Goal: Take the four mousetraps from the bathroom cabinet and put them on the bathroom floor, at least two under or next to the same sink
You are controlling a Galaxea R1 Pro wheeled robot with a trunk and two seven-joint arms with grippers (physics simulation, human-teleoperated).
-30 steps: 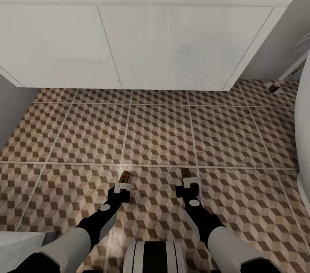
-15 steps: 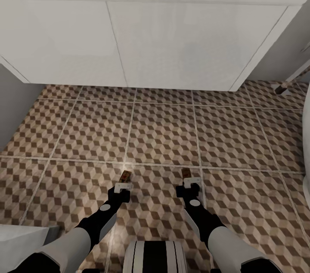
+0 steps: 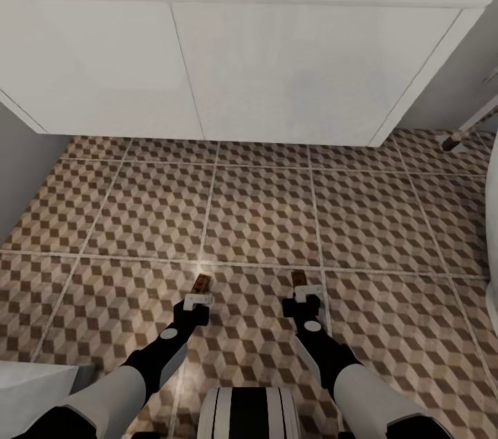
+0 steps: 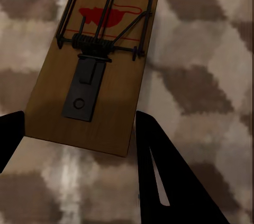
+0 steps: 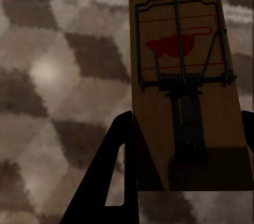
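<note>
Two mousetraps are in my hands above the bathroom floor (image 3: 256, 218). My left gripper (image 3: 196, 300) is shut on the near end of one mousetrap (image 3: 202, 282). In the left wrist view that brown wooden mousetrap (image 4: 98, 65) has a red mouse print and a dark spring bar, and my left gripper (image 4: 79, 139) has a dark finger on each side of it. My right gripper (image 3: 302, 291) is shut on the other mousetrap (image 3: 299, 278). The right wrist view has this mousetrap (image 5: 185, 86) held between the right gripper's (image 5: 185, 176) fingers. The cabinet is in view.
A wide white box-like unit (image 3: 277, 66) with two flat fronts stands ahead over the tiles; I cannot tell whether it carries the sink. A grey wall (image 3: 21, 162) closes the left. A white curved body (image 3: 492, 218) is at the right edge, and a white block (image 3: 34, 380) near left.
The camera shifted slightly a second ago, so the white unit sits a little further right in the picture. Both arms and both mousetraps keep the same pose.
</note>
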